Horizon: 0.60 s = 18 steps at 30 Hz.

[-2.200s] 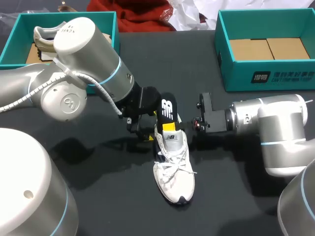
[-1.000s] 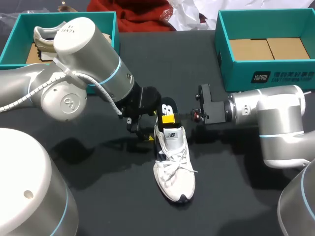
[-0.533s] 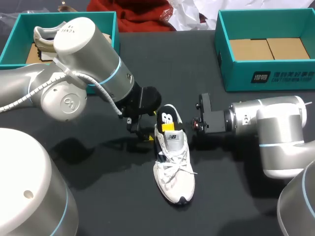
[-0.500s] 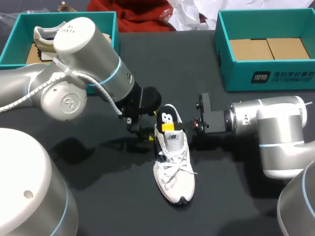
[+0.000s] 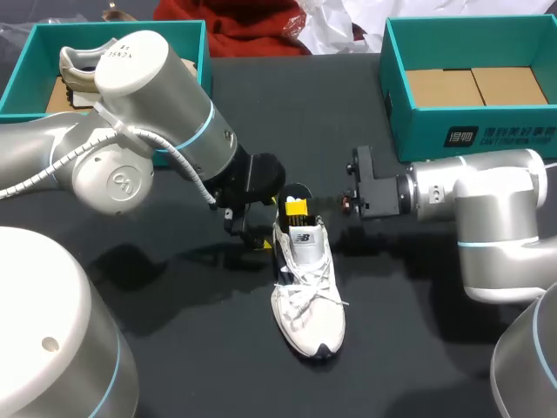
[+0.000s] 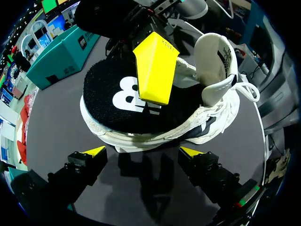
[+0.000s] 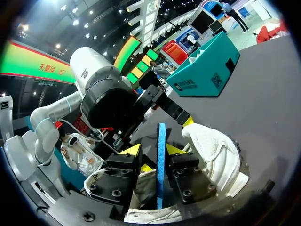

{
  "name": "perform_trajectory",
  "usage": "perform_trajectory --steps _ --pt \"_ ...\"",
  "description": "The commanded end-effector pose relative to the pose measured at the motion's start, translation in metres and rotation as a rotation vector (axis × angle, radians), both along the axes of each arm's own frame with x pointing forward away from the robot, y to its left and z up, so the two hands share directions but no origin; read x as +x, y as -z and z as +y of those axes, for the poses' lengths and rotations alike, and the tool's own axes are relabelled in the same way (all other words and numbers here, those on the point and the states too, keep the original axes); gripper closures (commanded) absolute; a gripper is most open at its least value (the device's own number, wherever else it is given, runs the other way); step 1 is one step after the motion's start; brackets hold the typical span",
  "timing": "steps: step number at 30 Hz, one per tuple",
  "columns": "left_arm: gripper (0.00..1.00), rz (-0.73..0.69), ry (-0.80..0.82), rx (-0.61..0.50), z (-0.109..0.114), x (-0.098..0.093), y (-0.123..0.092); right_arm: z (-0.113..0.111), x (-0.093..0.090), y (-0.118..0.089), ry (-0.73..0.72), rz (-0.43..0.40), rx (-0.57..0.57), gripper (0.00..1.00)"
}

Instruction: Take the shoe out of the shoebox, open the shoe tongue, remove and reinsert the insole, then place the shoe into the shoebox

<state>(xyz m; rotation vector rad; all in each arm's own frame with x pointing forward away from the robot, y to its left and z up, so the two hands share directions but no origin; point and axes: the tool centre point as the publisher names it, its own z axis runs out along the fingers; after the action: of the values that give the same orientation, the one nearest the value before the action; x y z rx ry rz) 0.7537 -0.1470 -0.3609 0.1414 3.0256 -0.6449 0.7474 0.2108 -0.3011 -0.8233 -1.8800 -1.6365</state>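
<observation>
A white shoe (image 5: 310,300) lies on the black table, toe toward me, heel toward the back. Its black insole (image 5: 294,192) sticks out of the heel opening and stands upright. My right gripper (image 5: 298,207) comes in from the right and stands open at the insole. In the right wrist view the insole (image 7: 161,155) stands edge-on between the fingers, against one pad and clear of the other. One yellow finger (image 6: 155,70) rests on top of the insole. My left gripper (image 6: 140,153) is open just left of the heel (image 5: 252,228), holding nothing.
A teal shoebox (image 5: 26,61) at the back left holds another shoe (image 5: 83,65). A second teal box (image 5: 396,78) with cardboard in its bottom stands at the back right. Red cloth and white paper lie along the far edge.
The right gripper's fingers have parted around the insole. The insole has sunk deeper into the heel, with less of it showing. The left arm has stayed still.
</observation>
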Motion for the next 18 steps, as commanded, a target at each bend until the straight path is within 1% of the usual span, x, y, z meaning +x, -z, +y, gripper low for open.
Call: perform_trajectory --steps 1,2,3,8,13,18 --pt "0.0 -0.002 0.0 0.001 -0.001 0.0 0.001 -0.004 0.008 -0.004 -0.005 0.001 -0.008 0.8" --pt "0.0 -0.002 0.0 0.001 -0.001 0.0 0.001 -0.005 0.01 -0.003 -0.004 0.003 -0.006 0.96" --pt "0.0 -0.002 0.0 0.001 -0.001 0.0 0.001 -0.006 0.012 -0.002 -0.004 0.009 -0.004 1.0" --pt "0.0 -0.002 0.0 0.001 -0.001 0.0 0.001 -0.003 0.011 0.011 -0.023 0.057 -0.003 1.0" --pt "0.0 -0.002 0.0 0.001 -0.001 0.0 0.001 -0.002 -0.001 0.024 -0.012 0.106 -0.018 1.0" --pt "0.0 -0.002 0.0 0.001 -0.001 0.0 0.001 -0.002 -0.014 0.028 -0.007 0.135 -0.038 1.0"
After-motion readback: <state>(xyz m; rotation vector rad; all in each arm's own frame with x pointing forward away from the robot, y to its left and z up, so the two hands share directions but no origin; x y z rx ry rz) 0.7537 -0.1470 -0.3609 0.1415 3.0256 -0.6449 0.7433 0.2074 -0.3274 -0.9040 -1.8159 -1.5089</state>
